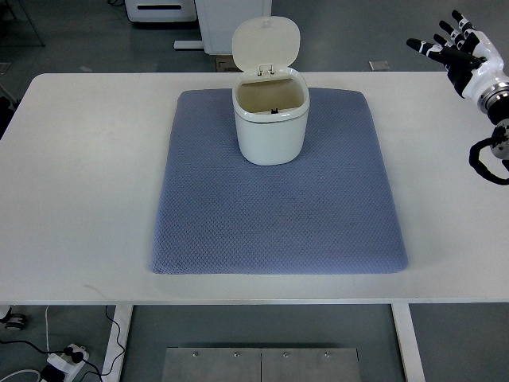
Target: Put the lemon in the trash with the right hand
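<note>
No lemon in view on mat point(278, 231) or table point(87, 159), maybe already in bin point(271, 119), lid up, inside too dim to tell. Right hand point(457, 52) at far right edge, fingers spread, holding nothing. Lemon's prob light, firm, rind a bit slick, so grip round its middle

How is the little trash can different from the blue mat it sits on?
The trash can is creamy white; the mat is blue. The trash can stands tall and rounded, while the mat lies flat and roughly square. The trash can looks smooth, with its lid flipped up and open; the mat has a bumpy woven texture. Both rest on the white table.
</note>
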Available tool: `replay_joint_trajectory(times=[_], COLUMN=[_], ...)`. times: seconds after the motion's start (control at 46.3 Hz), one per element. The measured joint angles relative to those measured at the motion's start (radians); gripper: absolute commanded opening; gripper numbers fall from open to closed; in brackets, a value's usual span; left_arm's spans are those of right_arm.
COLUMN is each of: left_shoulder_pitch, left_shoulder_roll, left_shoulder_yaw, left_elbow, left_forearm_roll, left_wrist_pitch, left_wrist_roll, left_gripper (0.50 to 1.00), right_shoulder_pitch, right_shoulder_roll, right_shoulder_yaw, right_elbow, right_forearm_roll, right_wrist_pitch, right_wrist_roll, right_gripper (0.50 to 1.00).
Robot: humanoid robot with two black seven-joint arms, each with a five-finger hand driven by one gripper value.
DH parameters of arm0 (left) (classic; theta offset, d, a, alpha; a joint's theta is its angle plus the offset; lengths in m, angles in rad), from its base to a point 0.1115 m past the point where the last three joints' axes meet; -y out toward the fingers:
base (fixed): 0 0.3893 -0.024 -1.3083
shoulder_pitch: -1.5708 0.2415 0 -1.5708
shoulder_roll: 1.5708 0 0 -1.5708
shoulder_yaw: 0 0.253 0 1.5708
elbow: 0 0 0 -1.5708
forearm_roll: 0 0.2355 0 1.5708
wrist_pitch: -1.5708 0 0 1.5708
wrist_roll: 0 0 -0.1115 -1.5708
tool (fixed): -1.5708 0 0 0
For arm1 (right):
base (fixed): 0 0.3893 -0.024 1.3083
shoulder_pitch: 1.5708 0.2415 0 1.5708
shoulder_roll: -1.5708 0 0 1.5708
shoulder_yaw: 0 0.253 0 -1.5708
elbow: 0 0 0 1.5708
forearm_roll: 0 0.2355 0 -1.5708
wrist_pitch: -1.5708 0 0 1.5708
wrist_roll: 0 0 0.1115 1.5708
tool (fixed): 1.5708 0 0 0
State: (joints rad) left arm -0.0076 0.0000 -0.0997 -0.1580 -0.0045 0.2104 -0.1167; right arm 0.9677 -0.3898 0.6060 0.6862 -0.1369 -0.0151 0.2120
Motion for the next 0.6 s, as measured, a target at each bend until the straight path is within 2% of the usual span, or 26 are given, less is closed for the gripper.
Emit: replay_joint_trajectory(times=[0.086, 0.216, 0.281, 0.604], left_shoulder_pitch=[0.0, 0.0, 0.0, 0.0], left_shoulder_roll=[0.0, 0.0, 0.0, 0.0], left_shoulder_yaw=[0.0, 0.0, 0.0, 0.0], left_elbow=[0.0, 0.0, 0.0, 0.0], left_forearm_roll=[0.0, 0.0, 0.0, 0.0], left_wrist_pitch=[0.0, 0.0, 0.0, 0.0], left_wrist_roll=[0.0, 0.0, 0.0, 0.0], left_gripper=[1.0, 1.0, 1.0, 1.0], right_shoulder_pitch=[-0.029, -0.068, -0.084, -0.159], right_shoulder_roll=[0.009, 0.032, 0.041, 0.136], right_shoulder_yaw=[0.043, 0.124, 0.169, 0.376], right_elbow=[0.002, 0.0, 0.0, -0.002], right_forearm_roll=[0.0, 0.0, 0.0, 0.002], right_wrist_pitch=[0.033, 0.091, 0.103, 0.116], right_wrist_roll=[-0.029, -0.156, -0.197, -0.201], right_gripper=[1.0, 1.0, 1.0, 1.0])
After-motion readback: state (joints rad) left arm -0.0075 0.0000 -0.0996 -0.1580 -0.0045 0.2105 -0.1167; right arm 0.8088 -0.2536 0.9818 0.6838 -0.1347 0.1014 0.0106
